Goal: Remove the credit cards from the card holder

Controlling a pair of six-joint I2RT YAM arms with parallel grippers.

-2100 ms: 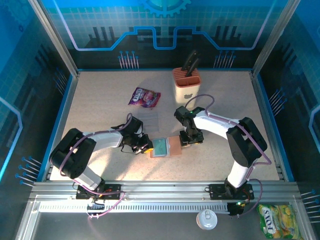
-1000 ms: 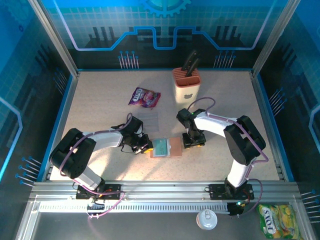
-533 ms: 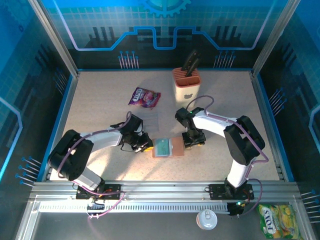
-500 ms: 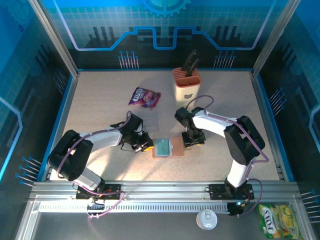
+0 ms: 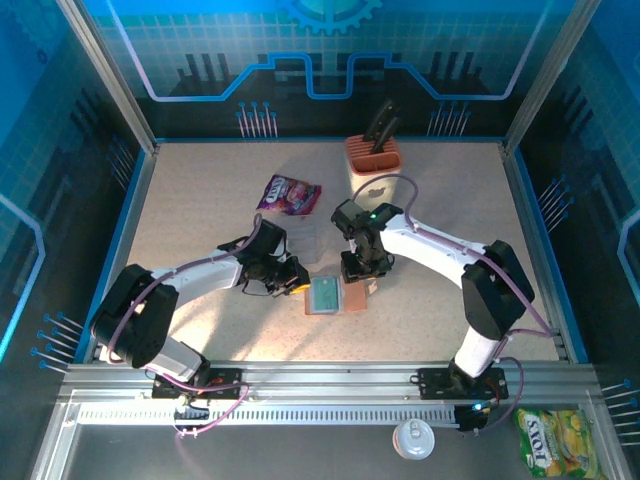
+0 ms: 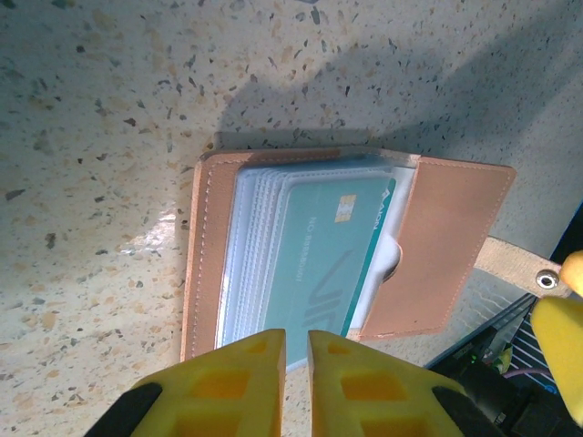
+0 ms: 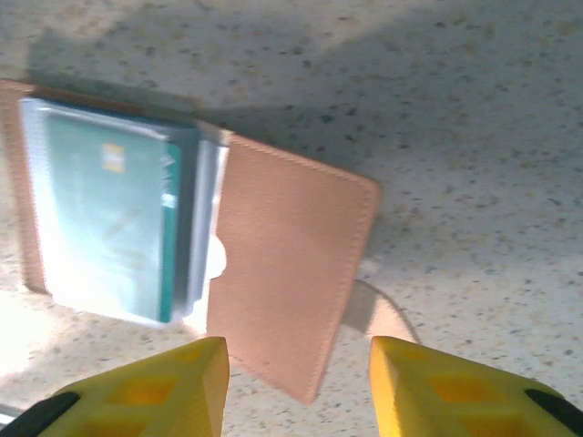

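Open card holder (image 5: 336, 296) lay on bench (image 5: 200, 200) between arms. Teal credit card (image 6: 323, 264) ran lengthwise toward left fingers (image 6: 241, 378), nearly closed, apparently empty, at its near end. Right fingers (image 7: 173, 382) half-open, empty, over flap.

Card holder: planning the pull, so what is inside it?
A teal card lies on top of clear sleeves inside the open card holder; whatever lies beneath it is covered.
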